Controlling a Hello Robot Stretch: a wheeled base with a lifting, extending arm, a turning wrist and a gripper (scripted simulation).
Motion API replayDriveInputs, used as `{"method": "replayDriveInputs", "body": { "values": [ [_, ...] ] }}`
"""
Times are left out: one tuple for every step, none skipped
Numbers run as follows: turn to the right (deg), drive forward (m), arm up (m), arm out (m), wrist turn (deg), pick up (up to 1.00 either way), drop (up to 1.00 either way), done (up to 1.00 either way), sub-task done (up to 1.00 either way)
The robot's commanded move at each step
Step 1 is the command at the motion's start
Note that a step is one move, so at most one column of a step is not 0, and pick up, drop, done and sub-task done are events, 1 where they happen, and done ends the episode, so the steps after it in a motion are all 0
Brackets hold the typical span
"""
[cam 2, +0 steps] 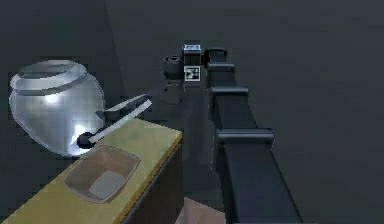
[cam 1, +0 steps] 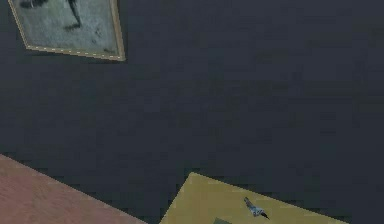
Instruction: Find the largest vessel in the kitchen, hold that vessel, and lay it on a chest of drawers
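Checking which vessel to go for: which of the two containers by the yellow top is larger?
The round shiny pot at the arm side view's left, far bulkier than the shallow square tray lying on the yellow top.

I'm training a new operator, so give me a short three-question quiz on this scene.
1. True or false: a framed picture hangs on the dark wall.
2. What lies on the yellow top near the silvery vessel? A) a square tray B) a book C) a lamp
3. Fill in: the arm is ___ in colour.
Key: 1 true; 2 A; 3 dark.
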Motion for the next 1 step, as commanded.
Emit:
{"method": "replayDriveInputs", "body": {
  "values": [
    [0.0,0.0,-0.08,0.0,0.0,0.0,0.0,0.0,0.0]
  ]
}}
